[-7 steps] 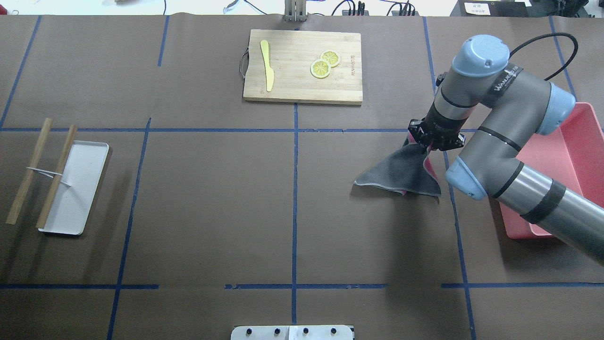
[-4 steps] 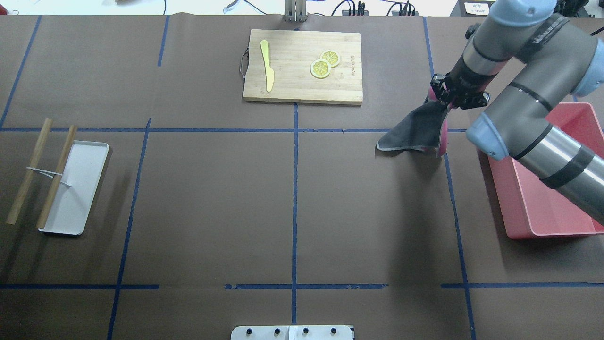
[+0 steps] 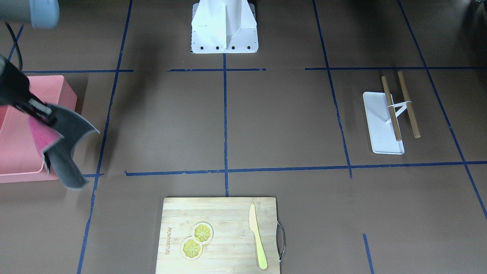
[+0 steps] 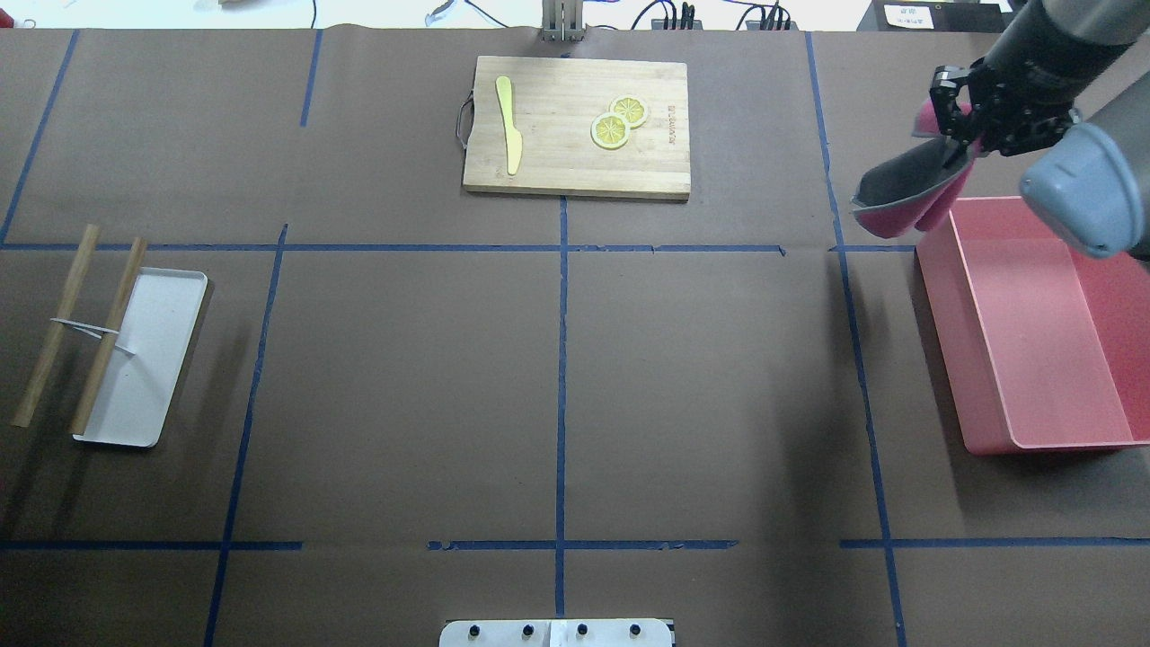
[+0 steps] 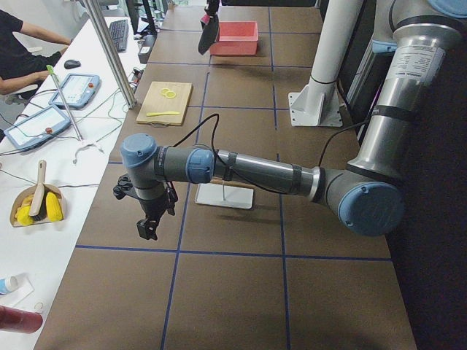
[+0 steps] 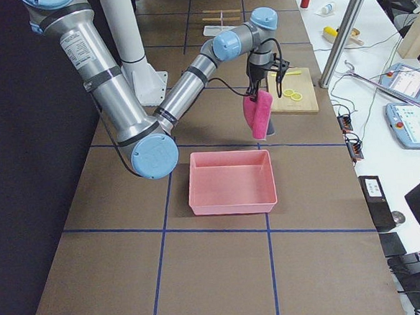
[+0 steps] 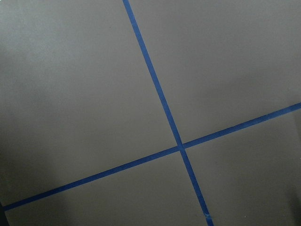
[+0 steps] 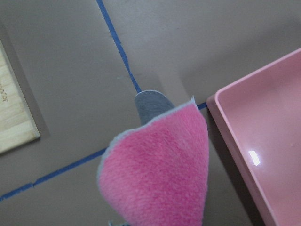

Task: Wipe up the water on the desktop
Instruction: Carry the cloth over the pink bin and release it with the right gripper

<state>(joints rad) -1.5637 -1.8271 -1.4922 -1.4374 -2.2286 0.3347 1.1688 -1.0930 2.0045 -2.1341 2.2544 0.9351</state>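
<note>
The desktop [image 4: 404,377] is dark brown with blue tape lines; I see no water on it. My right gripper [image 4: 975,135] is shut on a cloth [image 4: 903,193], grey on one side and pink on the other. The cloth hangs clear of the desktop, just beyond the far left corner of the pink bin [image 4: 952,341]. It also shows in the front view [image 3: 66,152], the right side view [image 6: 257,114] and the right wrist view [image 8: 160,165]. My left gripper [image 5: 148,227] hangs over bare desktop near the left end; I cannot tell whether it is open or shut.
A wooden cutting board [image 4: 575,162] with a yellow knife [image 4: 509,126] and two lemon slices [image 4: 618,123] lies at the far middle. A white tray [image 4: 153,359] with two wooden sticks [image 4: 54,328] lies at the left.
My right gripper has lifted the cloth off the desktop and carried it away from me and to the right, up to the far corner of the pink bin.
</note>
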